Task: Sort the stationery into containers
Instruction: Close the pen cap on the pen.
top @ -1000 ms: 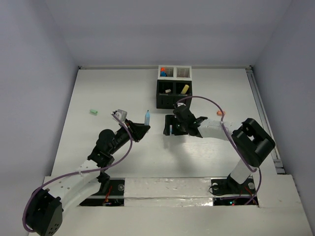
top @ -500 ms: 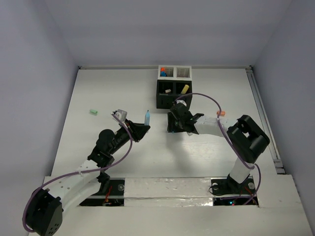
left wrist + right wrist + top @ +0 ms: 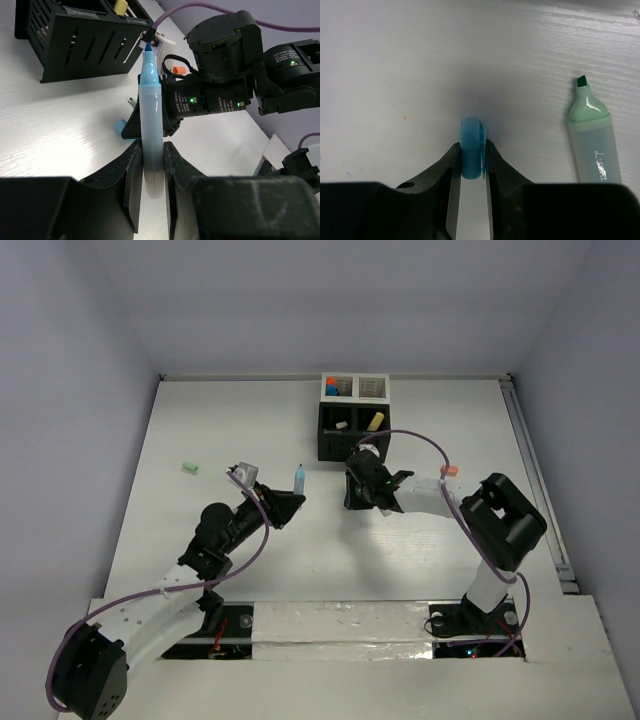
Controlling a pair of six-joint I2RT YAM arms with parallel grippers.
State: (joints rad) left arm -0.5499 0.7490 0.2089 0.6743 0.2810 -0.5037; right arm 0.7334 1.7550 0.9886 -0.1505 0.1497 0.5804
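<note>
We find several markings, among them small white script along the barrel of the pale green uncapped highlighter (image 3: 594, 142) on the white desk (image 3: 395, 60); we cannot read its letters.

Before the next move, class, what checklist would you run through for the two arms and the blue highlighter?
1. Left fingers shut on the blue highlighter: ok.
2. Highlighter tip bare and pointing away from the fingers: ok.
3. Right fingers shut on the blue cap: ok.
4. Cap's open end facing the tip: cannot tell.
5. Cap lined up with the tip: not ok, the two are apart.
6. Green highlighter out of the right fingers' way: ok, it lies off to one side, uncapped.
</note>
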